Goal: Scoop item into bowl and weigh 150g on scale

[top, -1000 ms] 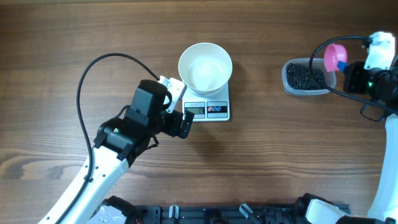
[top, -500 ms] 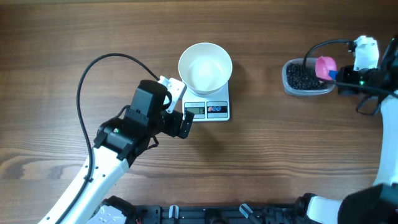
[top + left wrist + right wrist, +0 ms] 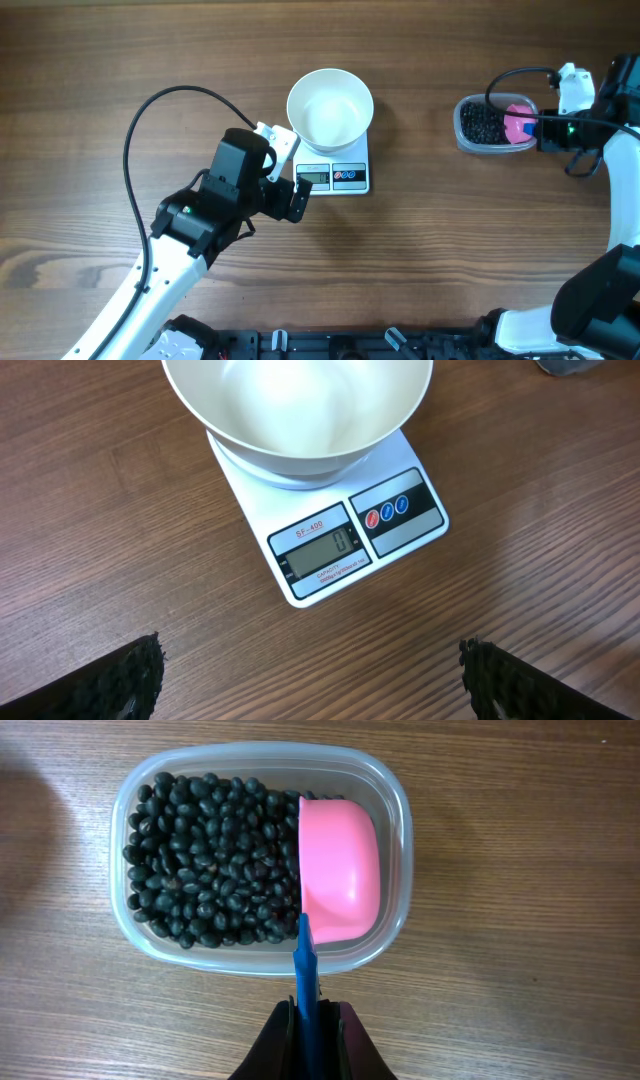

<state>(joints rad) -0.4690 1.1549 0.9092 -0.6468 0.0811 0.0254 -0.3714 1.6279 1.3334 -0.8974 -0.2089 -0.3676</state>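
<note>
brown wood-grain table (image 3: 450, 260) fills view; grain runs side to side; soft even light, mild shadows

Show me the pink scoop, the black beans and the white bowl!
pink scoop (image 3: 340, 865): right wrist view, middle of its cup.
black beans (image 3: 205, 860): right wrist view, centre of the heap.
white bowl (image 3: 330, 110): overhead view, its bare inside.

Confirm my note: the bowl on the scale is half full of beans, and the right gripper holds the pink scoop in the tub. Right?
No: the bowl on the scale is empty, as the left wrist view shows. The right gripper holds the pink scoop in the tub.
</note>
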